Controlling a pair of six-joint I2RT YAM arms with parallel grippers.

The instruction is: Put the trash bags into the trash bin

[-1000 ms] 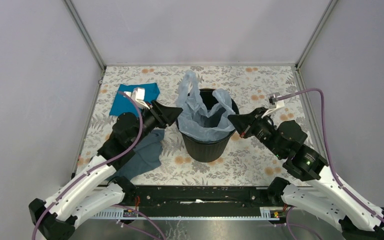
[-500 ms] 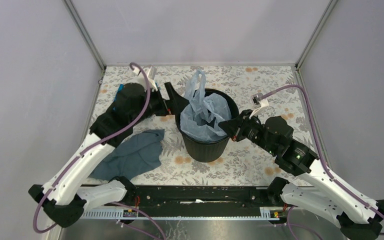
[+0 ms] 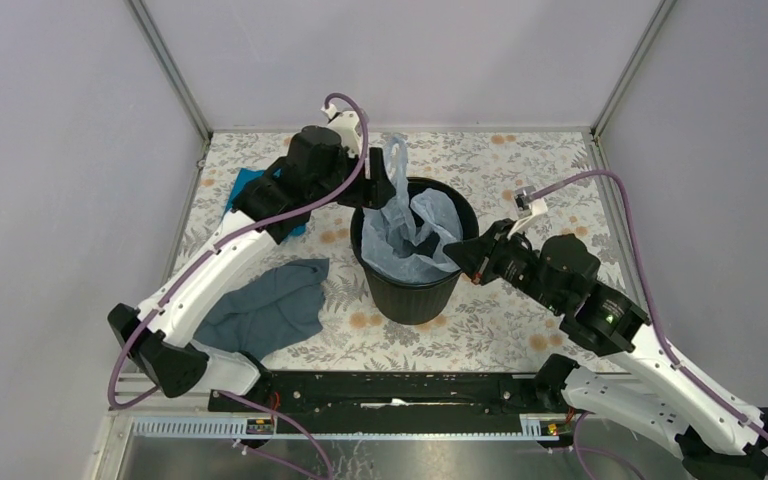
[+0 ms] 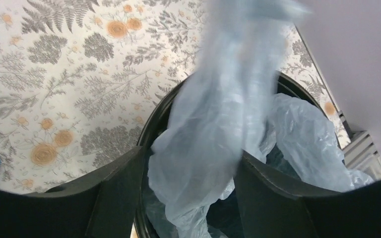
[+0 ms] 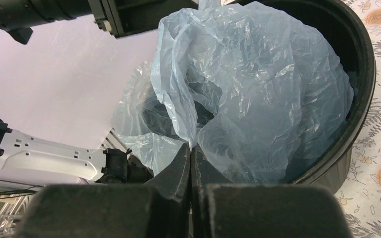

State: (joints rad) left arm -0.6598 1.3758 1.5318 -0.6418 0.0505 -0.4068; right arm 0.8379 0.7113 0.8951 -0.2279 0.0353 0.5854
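One trash bag tail stands upright between my released left fingers above bin; right fingers pinch its edge

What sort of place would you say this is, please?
Most likely a robot-lab test cell: plain grey walls in a metal frame, two arms bolted to a floral-covered table, and a trash bin with a trash bag.
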